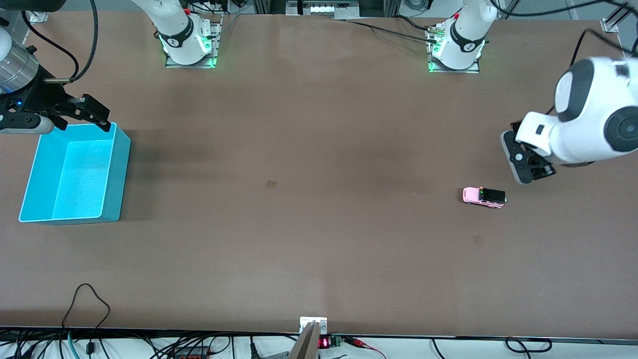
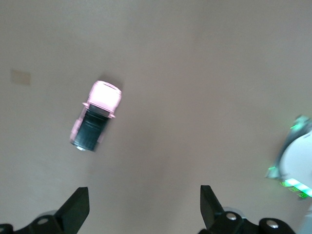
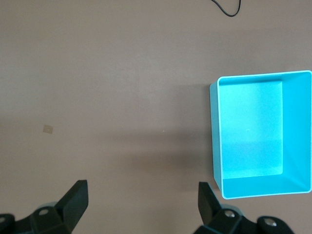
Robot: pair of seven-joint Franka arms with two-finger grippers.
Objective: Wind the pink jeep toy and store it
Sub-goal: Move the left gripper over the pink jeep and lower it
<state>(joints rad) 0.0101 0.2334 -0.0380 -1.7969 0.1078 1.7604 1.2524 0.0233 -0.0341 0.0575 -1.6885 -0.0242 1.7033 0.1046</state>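
Toward the left arm's end of the table sits the pink jeep toy (image 1: 484, 196) — light, hard, slippery-looking; best pinched across its sides. Left gripper (image 1: 527, 169) hovers near it, fingers apart; right gripper (image 1: 84, 115) waits, spread, over the blue bin (image 1: 117, 172).

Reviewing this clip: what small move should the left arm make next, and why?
Probably lower the open left gripper onto the pink jeep toy, shifting toward it first. The jeep sits untouched on the table, with the gripper up in the air beside it. The right gripper waits open above the blue bin.
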